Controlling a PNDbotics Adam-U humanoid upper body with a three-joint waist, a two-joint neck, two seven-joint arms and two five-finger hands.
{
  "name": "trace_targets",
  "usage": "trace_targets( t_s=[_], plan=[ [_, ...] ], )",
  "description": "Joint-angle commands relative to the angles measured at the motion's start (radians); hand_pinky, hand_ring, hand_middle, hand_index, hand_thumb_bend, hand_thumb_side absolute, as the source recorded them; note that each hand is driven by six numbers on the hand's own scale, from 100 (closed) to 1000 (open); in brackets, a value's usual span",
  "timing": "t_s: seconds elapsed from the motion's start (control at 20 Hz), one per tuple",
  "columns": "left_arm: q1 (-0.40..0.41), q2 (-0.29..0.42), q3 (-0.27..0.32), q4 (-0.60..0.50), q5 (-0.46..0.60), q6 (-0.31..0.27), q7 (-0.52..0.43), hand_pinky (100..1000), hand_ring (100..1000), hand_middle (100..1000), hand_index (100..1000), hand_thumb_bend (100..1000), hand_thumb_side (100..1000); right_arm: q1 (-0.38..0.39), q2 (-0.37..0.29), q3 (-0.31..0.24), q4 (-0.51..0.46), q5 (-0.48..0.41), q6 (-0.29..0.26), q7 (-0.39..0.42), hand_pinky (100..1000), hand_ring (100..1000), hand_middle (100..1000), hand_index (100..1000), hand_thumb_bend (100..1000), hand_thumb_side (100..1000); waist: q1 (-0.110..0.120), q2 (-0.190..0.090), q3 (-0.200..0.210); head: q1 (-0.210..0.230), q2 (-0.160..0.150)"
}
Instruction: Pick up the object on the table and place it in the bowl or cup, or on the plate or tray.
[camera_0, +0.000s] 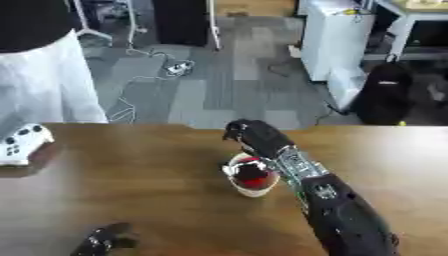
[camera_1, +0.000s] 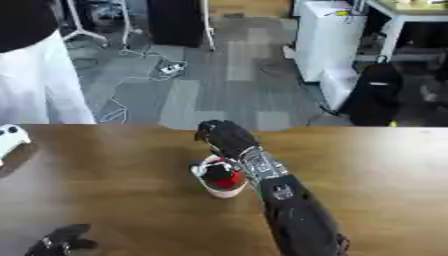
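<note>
Right robot hand above cup (red contents unclear), fingers indiscernible, left robot hand cropped, relaxed

The table looks like brown wood with a smooth, faintly sheeny top. The cup on it has a pale matt wall, perhaps paper or plastic (which one cannot be told), and holds something red. The right hand is matt black, its forearm showing silvery metal parts. The white controller at the table's left edge looks like smooth plastic.
</note>
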Motion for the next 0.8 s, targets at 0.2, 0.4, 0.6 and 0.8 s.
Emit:
trace_targets(
  t_s=[0.2,0.4,0.6,0.8],
  plan=[
    [0.005,0.002,0.003,-0.017,-0.008,-0.003,-0.001,1000,625,696,752,798,815,-0.038,-0.019,-0.006,-0.028,-0.012,-0.011,-0.008,681,583,547,706,348,585,0.005,-0.024,-0.007,0.008,0.002],
    [0.009,0.004,0.004,-0.014,-0.006,-0.002,0.003,1000,631,695,751,798,815,-0.050,-0.021,0.012,-0.037,-0.042,-0.024,-0.037,530,304,256,509,269,396,0.001,-0.037,-0.018,0.021,0.012],
    [0.010,0.006,0.006,-0.007,-0.005,0.000,0.005,1000,632,694,750,797,814,-0.060,-0.025,0.043,-0.031,-0.095,-0.050,-0.070,508,263,203,495,253,373,-0.008,-0.059,-0.029,0.035,0.017],
    [0.011,0.008,0.008,0.010,-0.003,0.004,0.011,1000,630,693,749,796,814,-0.036,-0.027,0.062,-0.020,-0.243,-0.077,-0.073,538,312,203,524,248,387,-0.019,-0.094,-0.032,0.073,0.013]
  ],
)
